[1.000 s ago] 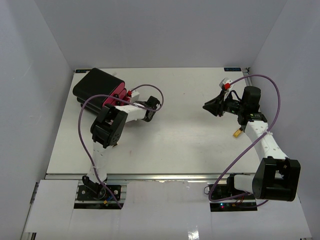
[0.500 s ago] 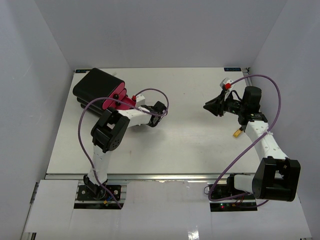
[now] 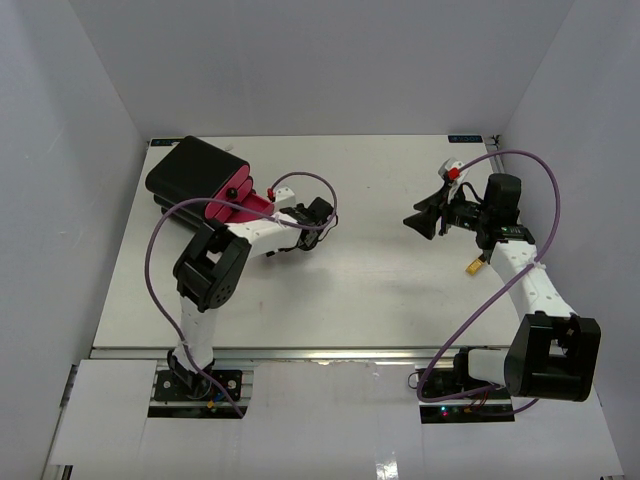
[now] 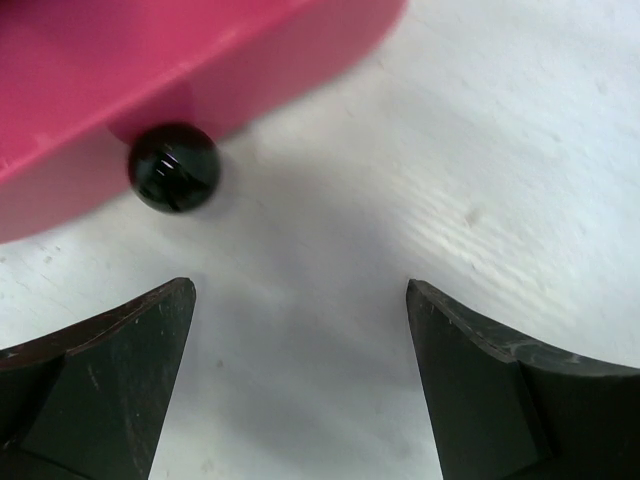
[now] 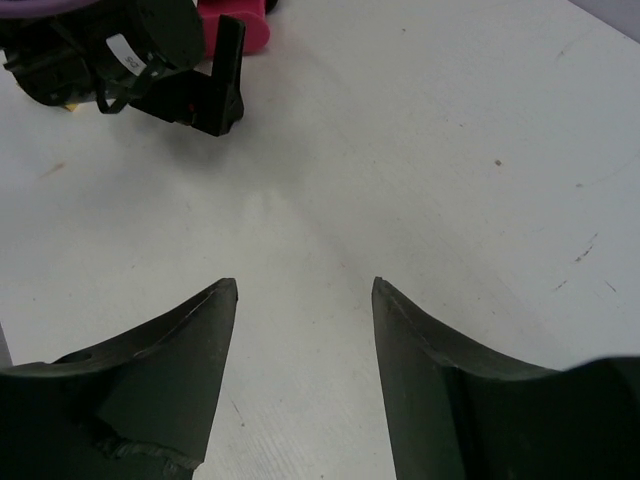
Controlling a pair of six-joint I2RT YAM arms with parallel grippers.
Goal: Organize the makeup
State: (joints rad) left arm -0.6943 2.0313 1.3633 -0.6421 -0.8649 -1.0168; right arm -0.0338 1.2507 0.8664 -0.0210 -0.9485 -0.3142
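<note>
Both arms are up on the bench (image 3: 360,270) right now, well apart from each other. The left claw (image 3: 318,214) sits just beside the black-and-pink case (image 3: 198,178) at the far left. From its wrist cam, the left claw (image 4: 300,290) is spread wide with nothing but bare bench between the 2 fingers. The pink edge of the case (image 4: 150,60) runs across the top, with a small round black knob (image 4: 173,167) right against it.

The right claw (image 3: 418,222) is over on the far right side, pointing left toward the middle. It's released too: the 2 fingers of the right claw (image 5: 303,283) are apart, with only bench surface between them.

As for the makeup, it looks to be the small gold item on the bench by the right arm in the top view.
</note>
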